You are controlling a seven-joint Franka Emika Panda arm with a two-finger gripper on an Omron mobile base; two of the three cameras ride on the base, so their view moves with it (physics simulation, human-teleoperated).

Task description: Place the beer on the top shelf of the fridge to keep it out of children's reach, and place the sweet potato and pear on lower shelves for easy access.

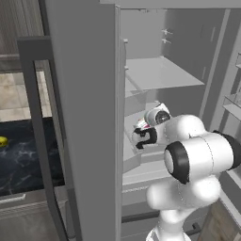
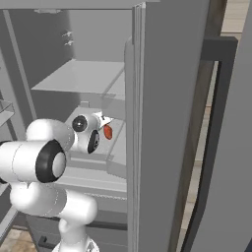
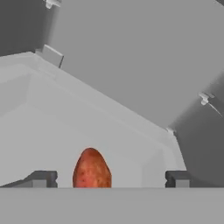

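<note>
— Where our end effector (image 3: 109, 178) reaches into the fridge (image 1: 84, 117), how do we read it?
— Fingers stand wide apart, and the sweet potato (image 3: 91, 170) sits between them, nearer the left one, touching neither.
— And from the base?
— We see the potato (image 2: 108, 131) over a lower shelf (image 2: 115, 142), beneath the broad shelf (image 2: 83, 78) above.

I see the fridge (image 1: 89, 117) open, its grey door edge toward me. My arm (image 1: 197, 157) reaches onto a lower shelf (image 1: 141, 174) under the top shelf (image 1: 160, 73) — the gripper is open. Far left — the pear (image 1: 3, 141) on a dark counter (image 1: 23, 160).
</note>
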